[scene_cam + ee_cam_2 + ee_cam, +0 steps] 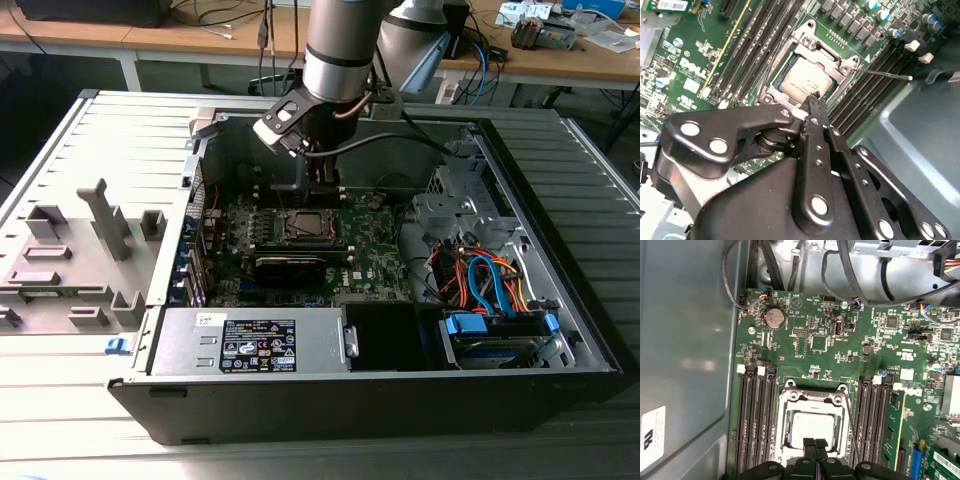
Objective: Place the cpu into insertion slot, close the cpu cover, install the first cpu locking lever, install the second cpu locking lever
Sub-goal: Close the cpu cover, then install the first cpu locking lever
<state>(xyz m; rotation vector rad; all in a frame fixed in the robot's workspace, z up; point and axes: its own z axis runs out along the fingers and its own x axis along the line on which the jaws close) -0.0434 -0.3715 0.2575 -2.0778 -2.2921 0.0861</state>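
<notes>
Exterior view, left to right: ribbed grey worktop (50, 400); open dark-walled case (400, 400); insertion slot (300, 226) at frame centre. First wrist view: end effector (815, 445), black fingertips together and empty, near the silver cpu cover (812, 401), apparently down over the matte cpu (812, 427). Latching likely wants steady, square pressure kept off the cpu.

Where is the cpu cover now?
In both wrist views the cpu cover lies flat between the two banks of memory slots, with the gripper at its edge.
</notes>
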